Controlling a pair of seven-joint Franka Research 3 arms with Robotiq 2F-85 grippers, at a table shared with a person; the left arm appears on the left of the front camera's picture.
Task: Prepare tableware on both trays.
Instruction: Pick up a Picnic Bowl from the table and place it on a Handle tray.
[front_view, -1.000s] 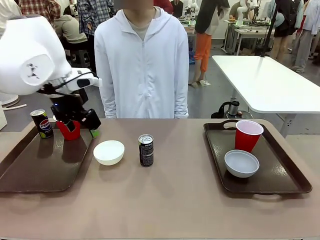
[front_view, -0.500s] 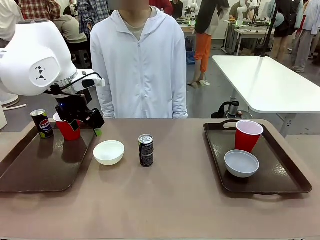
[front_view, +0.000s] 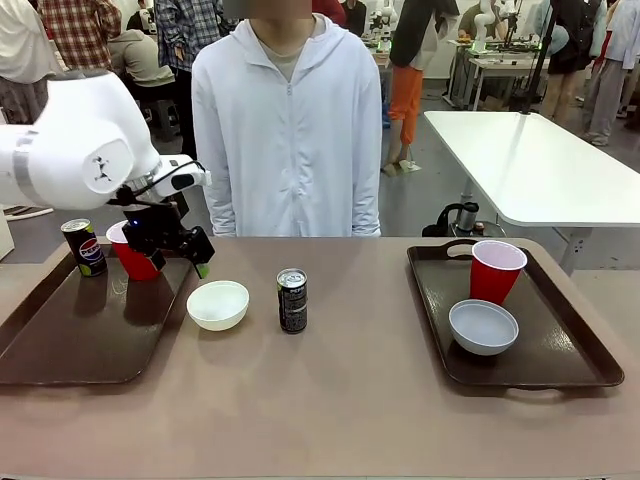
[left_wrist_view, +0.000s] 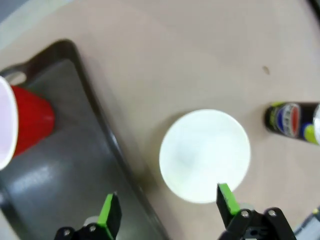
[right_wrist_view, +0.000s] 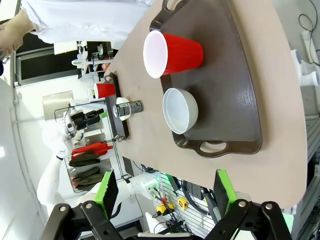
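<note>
Jaws spread and empty, the left tool (front_view: 180, 262) hangs over the right rim of the left tray (front_view: 60, 340) at the desk's (front_view: 340, 400) left edge. Its green pads (left_wrist_view: 110, 215) sit apart above that rim and above a whitish bowl (front_view: 218, 305), which rests on the bare desk just beside the tray. Behind the tool, a red cup (front_view: 128, 262) stands upright along the tray's far edge, with a soda can (front_view: 83, 247) to its left. A second dark can (front_view: 292, 300) stands near the desk's middle, right of the bowl. The right tool (right_wrist_view: 165, 190), likewise spread wide and holding nothing, is held well clear of the right tray (right_wrist_view: 235, 90), which carries a second red cup (front_view: 495, 270) and, just in front of it, a second bowl (front_view: 483, 327). A person in a white zip jacket (front_view: 285, 130) stands at the desk's far edge.
</note>
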